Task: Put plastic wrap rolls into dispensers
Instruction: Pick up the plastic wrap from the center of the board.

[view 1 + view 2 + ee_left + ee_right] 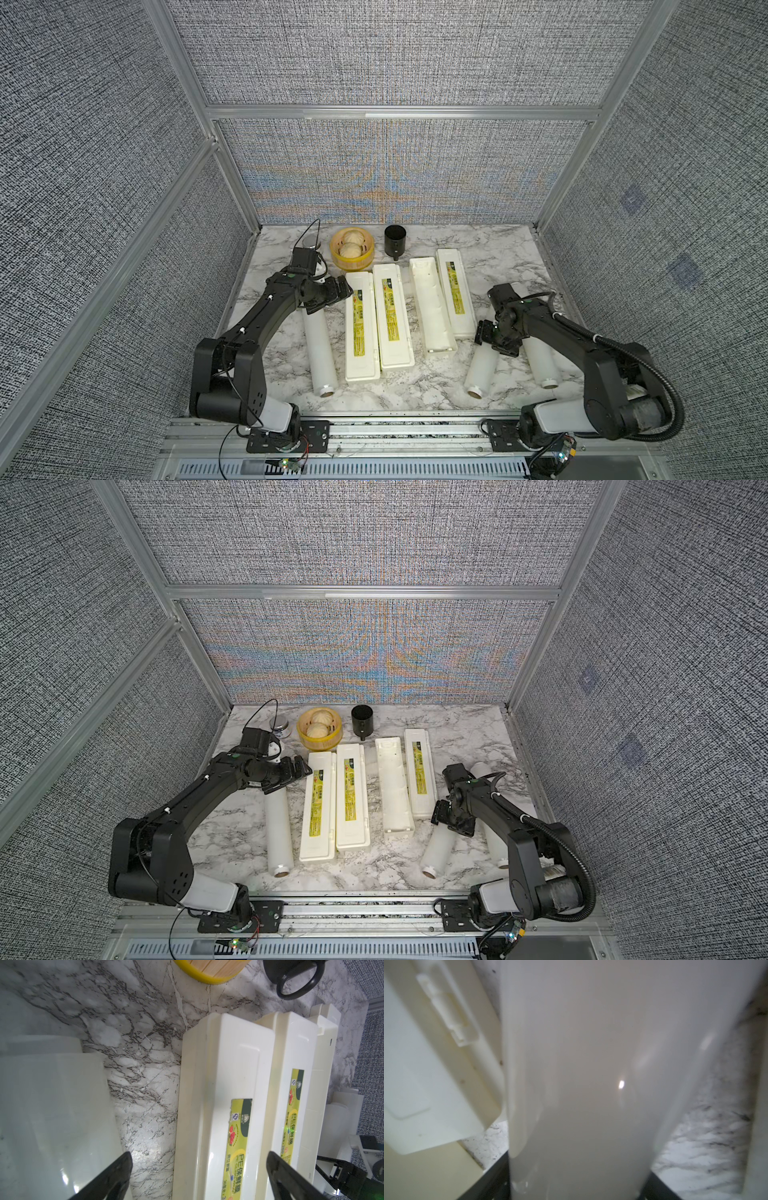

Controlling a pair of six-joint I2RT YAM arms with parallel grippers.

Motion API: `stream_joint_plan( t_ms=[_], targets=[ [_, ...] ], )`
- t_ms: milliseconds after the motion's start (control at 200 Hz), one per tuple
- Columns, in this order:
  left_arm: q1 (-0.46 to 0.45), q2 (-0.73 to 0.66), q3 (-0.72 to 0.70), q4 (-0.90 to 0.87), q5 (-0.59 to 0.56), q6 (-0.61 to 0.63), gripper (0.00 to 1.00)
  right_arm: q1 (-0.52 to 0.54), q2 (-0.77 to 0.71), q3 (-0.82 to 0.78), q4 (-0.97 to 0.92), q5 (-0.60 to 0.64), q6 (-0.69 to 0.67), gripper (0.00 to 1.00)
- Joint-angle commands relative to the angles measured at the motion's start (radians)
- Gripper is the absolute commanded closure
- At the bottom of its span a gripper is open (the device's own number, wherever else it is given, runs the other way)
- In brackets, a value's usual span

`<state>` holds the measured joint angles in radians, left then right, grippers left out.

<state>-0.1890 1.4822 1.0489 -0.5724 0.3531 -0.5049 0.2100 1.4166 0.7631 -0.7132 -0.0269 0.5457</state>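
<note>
- Grey woven-fabric booth with an aluminium frame; marble-pattern tabletop [490, 257], seen in both top views.
- Roll in play [481, 372]: lies on the table just right of the open dispenser [432, 309], brown core end toward the robot, far half hidden under the right gripper [492, 337].
- Right wrist view: this roll fills the frame, with a dark finger [492, 1180] on each side, close against the film. It straddles the roll for sure, but I cannot tell whether it is clamped or just around it. The roll looks to be resting on the table, not lifted.
- Open dispenser: trough empty, labelled lid [456, 293] folded out flat beside it, the lid's near corner near the right gripper.
- Step, my read: pickup of the first roll, meant for the open box. No roll is in any dispenser yet.
- Next move calls for a firm squeeze; the hold sits near the roll's middle. Then lift, carry left over the trough, line up lengthwise and lower. The roll is nearly trough-length, so the angle matters.
- Far-right roll [540, 361]: on the table, partly under the right arm.
- Leftmost closed dispenser [362, 328] and second closed dispenser [392, 316]: side by side, touching, lids down. They need opening later.
- Left roll [319, 353]: on the table just left of them.
- Left gripper [199, 1155]: fingers spread wide, holding nothing, hovering over the far end of the leftmost closed dispenser.
- Back edge: bamboo steamer [353, 262] with two buns, black cup [395, 243], small metal tin [311, 241]. Not task items.
</note>
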Motion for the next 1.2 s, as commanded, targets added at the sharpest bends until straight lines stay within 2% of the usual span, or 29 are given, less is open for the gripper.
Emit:
stream_joint_plan(
  t_ms=[0,135,330,620,771,906,1046,1196],
  targets=[
    [0.001,0.01,0.006,0.018,0.019,-0.002,0.0,-0.018,0.026,-0.005,0.0,0.074,-0.008,0.28],
    [0.001,0.017,0.014,0.013,0.02,0.0,0.0,-0.029,0.07,0.016,0.008,0.087,-0.033,0.31],
    [-0.001,0.021,0.017,0.013,0.019,0.0,0.0,-0.027,0.057,0.031,0.016,0.064,-0.055,0.44],
    [0.001,0.039,0.021,0.023,0.03,-0.001,0.0,-0.025,-0.087,0.082,-0.044,0.01,-0.098,0.5],
    [0.0,0.044,0.02,0.031,0.033,-0.002,0.0,-0.027,-0.151,0.159,-0.122,0.023,-0.198,0.51],
    [0.001,0.048,0.017,0.04,0.039,-0.006,0.0,-0.027,-0.14,0.248,-0.171,0.005,-0.312,0.51],
    [0.0,0.041,0.017,0.042,0.042,-0.007,0.0,-0.044,-0.12,0.35,-0.227,0.057,-0.37,0.51],
    [0.001,0.037,0.011,0.043,0.039,-0.007,0.0,-0.082,-0.091,0.437,-0.254,-0.01,-0.464,0.52]
  ],
)
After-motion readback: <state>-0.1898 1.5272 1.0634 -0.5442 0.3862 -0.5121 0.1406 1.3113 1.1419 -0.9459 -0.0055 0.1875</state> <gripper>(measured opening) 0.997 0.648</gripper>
